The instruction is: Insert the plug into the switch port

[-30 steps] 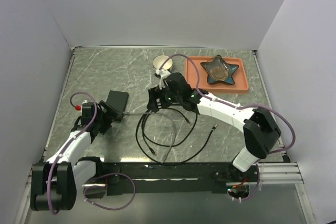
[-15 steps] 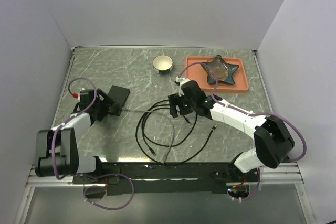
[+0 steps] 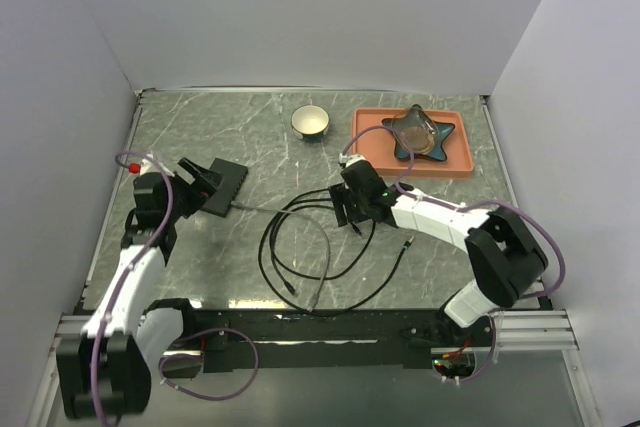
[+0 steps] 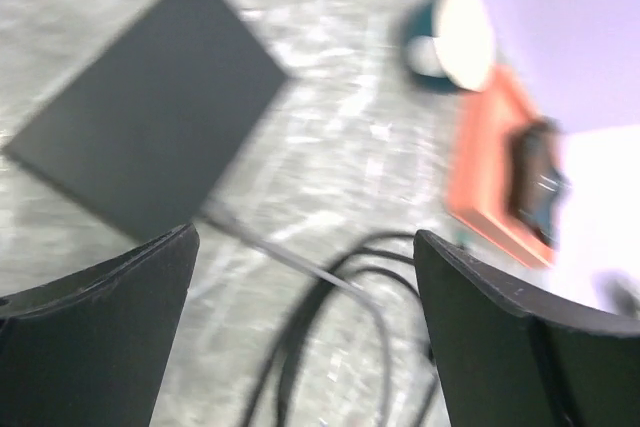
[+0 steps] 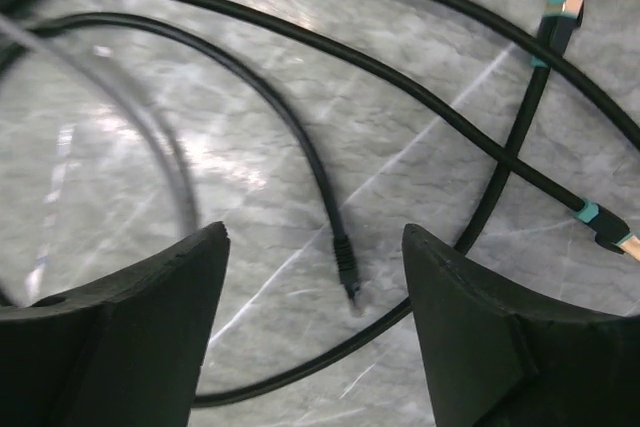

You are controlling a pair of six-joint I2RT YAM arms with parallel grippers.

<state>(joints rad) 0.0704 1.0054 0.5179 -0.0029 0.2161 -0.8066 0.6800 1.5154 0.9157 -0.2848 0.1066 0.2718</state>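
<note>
Left arm [image 3: 128,269] has retreated from the switch [image 3: 222,185], jaws seemingly open.

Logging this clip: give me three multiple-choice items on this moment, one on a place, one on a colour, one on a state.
1. The dish sits:
A. on the tray
B. beside the tray
C. under the tray

2. The tray is:
A. blue
B. orange
C. green

3. The right gripper is:
A. open and empty
B. shut on the dish
C. shut on the tray's rim

Answers:
1 A: the top view shows the dish inside the tray's rim.
2 B: the tray is plainly orange in the top view.
3 A: in the right wrist view its jaws stand wide apart with nothing gripped between them.
</note>
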